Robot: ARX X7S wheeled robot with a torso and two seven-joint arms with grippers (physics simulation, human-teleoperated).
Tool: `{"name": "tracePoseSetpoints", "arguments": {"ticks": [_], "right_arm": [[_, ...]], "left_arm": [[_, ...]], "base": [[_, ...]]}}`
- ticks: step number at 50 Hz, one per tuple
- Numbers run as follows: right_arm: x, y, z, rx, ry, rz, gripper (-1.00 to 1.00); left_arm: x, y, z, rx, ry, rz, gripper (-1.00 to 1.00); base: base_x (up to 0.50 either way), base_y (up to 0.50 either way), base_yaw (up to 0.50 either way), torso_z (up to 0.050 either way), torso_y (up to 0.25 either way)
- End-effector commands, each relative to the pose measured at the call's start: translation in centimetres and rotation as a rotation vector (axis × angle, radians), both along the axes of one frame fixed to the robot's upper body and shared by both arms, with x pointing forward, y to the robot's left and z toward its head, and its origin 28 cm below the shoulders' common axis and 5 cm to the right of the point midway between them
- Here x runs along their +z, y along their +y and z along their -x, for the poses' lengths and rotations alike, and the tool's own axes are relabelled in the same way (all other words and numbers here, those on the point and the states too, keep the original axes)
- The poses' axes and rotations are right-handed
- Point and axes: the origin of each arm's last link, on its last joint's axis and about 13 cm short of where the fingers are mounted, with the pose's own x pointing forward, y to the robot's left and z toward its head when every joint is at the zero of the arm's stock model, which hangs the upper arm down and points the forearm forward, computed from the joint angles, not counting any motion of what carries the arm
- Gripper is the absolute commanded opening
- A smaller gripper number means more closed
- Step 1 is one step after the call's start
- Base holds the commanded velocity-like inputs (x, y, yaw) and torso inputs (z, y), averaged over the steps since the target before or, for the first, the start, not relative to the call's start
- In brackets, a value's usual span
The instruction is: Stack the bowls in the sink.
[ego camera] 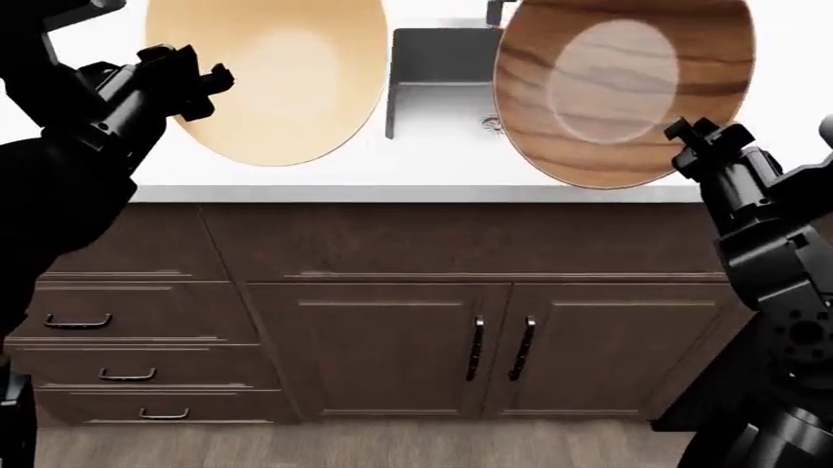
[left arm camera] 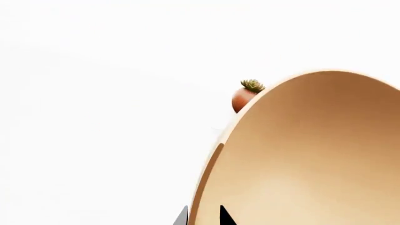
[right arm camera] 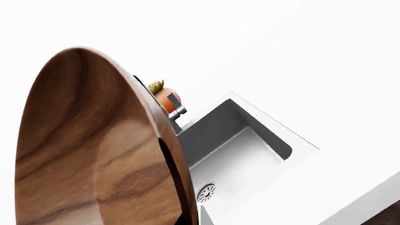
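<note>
The pale cream bowl (ego camera: 267,78) is held up on edge over the counter, left of the sink (ego camera: 436,88). My left gripper (ego camera: 198,83) is shut on its rim. In the left wrist view the cream bowl (left arm camera: 312,154) fills the lower right of the frame, and its rim is pinched in the left gripper (left arm camera: 203,218). The dark wooden bowl (ego camera: 625,88) hangs tilted to the right of the sink, with my right gripper (ego camera: 696,141) shut on its lower rim. The right wrist view shows the wooden bowl (right arm camera: 93,150) gripped at its edge by the right gripper (right arm camera: 190,219), above the grey sink (right arm camera: 237,140).
An orange-red round object with a green top (left arm camera: 247,96) (right arm camera: 164,98) stands behind the steel faucet (right arm camera: 176,112). The drain (right arm camera: 206,192) shows in the basin floor. The white counter (ego camera: 430,175) edges brown cabinets and drawers (ego camera: 377,341) below.
</note>
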Motion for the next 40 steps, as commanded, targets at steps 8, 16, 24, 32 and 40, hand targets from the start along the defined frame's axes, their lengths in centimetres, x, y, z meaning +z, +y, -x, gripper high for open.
{"name": "tracePoseSetpoints", "arguments": {"ticks": [8, 16, 24, 32, 40], "right_arm": [[0.50, -0.32, 0.31, -0.018, -0.016, -0.018, -1.00], [0.61, -0.30, 0.40, -0.021, -0.015, -0.017, -1.00], [0.54, -0.24, 0.31, -0.028, 0.004, 0.003, -1.00], [0.47, -0.25, 0.31, -0.029, 0.000, 0.017, -1.00], [0.74, -0.29, 0.42, -0.033, -0.004, 0.013, -1.00]], "left_arm": [[0.05, 0.00, -0.04, 0.053, -0.062, -0.081, -1.00], [0.24, 0.07, 0.02, 0.069, -0.064, -0.086, -1.00], [0.32, 0.35, -0.04, 0.104, -0.065, -0.090, -1.00], [0.52, 0.70, 0.16, 0.148, -0.069, -0.092, -1.00], [0.57, 0.91, 0.27, 0.172, -0.065, -0.094, -1.00]], "base": [[0.00, -0.50, 0.00, 0.000, 0.000], [0.00, -0.50, 0.00, 0.000, 0.000], [0.00, -0.37, 0.00, 0.000, 0.000], [0.19, 0.00, 0.00, 0.000, 0.000], [0.50, 0.00, 0.00, 0.000, 0.003]]}}
